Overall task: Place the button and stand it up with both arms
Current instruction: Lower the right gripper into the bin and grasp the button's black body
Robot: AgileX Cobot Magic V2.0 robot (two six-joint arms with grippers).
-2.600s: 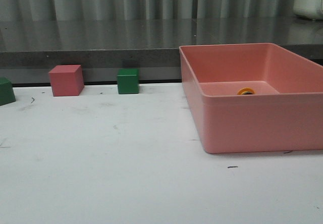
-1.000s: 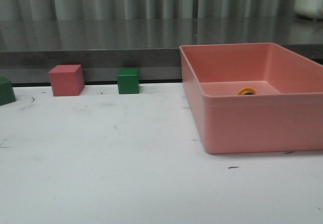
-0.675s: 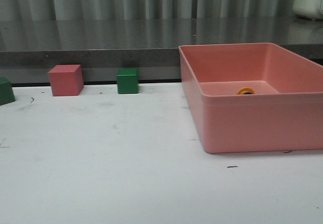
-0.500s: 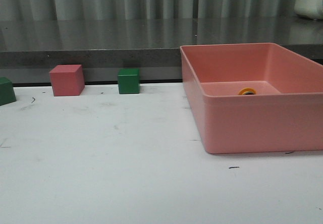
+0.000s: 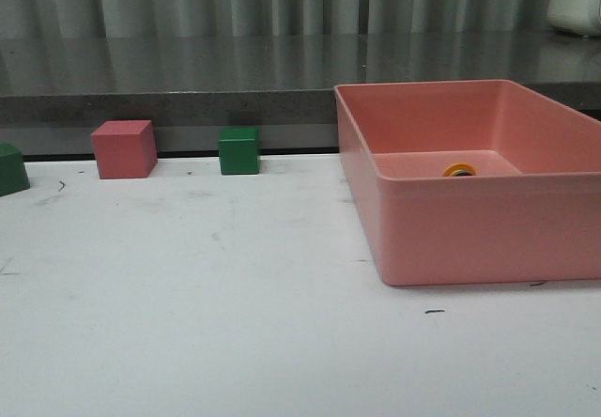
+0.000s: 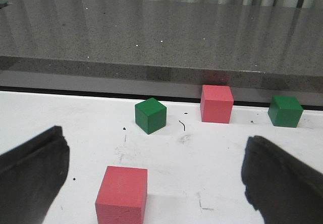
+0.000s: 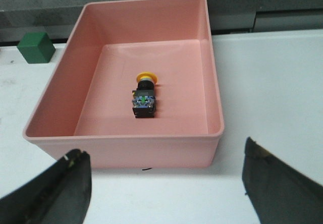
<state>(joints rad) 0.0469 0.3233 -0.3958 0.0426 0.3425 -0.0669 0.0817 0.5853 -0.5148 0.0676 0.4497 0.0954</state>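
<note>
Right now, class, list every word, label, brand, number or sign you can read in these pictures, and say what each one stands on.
No readable text in any view.
The button lying in the pink bin: clear end shows a green spot, any marking too small to read.
The pink cube and green cubes: plain faces.
The table: only dark scuff marks, not writing.

The pink bin (image 7: pixel 216 103) looks like smooth moulded plastic with a soft, semi-matt sheen, and the button (image 7: pixel 144 94) in it has a glossy yellow cap over a black plastic body. The white surface (image 5: pixel 188 295) is matt and scuffed with small dark marks. Behind it, upper in the frame, the grey speckled ledge (image 6: pixel 161 37) looks polished and reflective, while the cubes appear matt.
</note>
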